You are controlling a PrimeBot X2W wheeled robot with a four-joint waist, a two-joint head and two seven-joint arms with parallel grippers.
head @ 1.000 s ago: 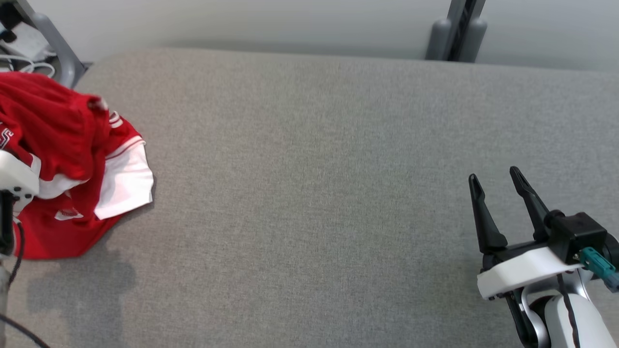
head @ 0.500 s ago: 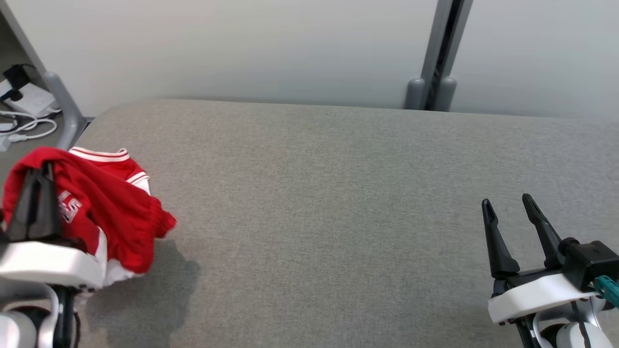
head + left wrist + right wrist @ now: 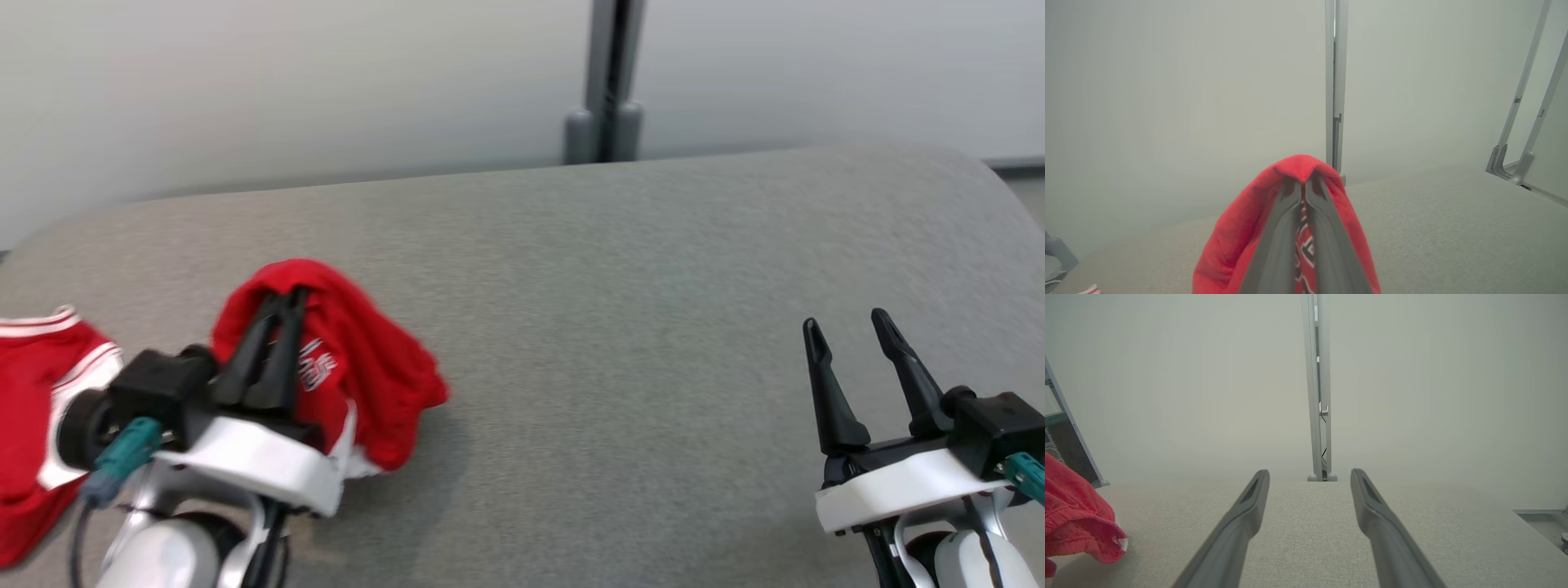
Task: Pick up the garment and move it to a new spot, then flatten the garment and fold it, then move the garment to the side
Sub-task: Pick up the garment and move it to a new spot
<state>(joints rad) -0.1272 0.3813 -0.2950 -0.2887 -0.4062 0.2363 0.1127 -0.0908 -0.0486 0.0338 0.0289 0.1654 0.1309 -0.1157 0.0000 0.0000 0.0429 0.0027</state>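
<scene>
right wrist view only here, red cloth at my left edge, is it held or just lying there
Observer: Held. The left gripper has its jaws shut on the red garment, with a fold draped over their tips.
Operator: all of it off the table
Observer: Cannot tell for the held bunch. More red and white cloth lies on the grey table at the robot's far left.
Operator: any print on it
Observer: Yes, white lettering on the red, right beside the jaws.

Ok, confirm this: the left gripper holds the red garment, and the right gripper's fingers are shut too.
Wrong on the right gripper: its fingers stand open and empty, as the right wrist view shows. The left gripper does hold the red garment.
</scene>
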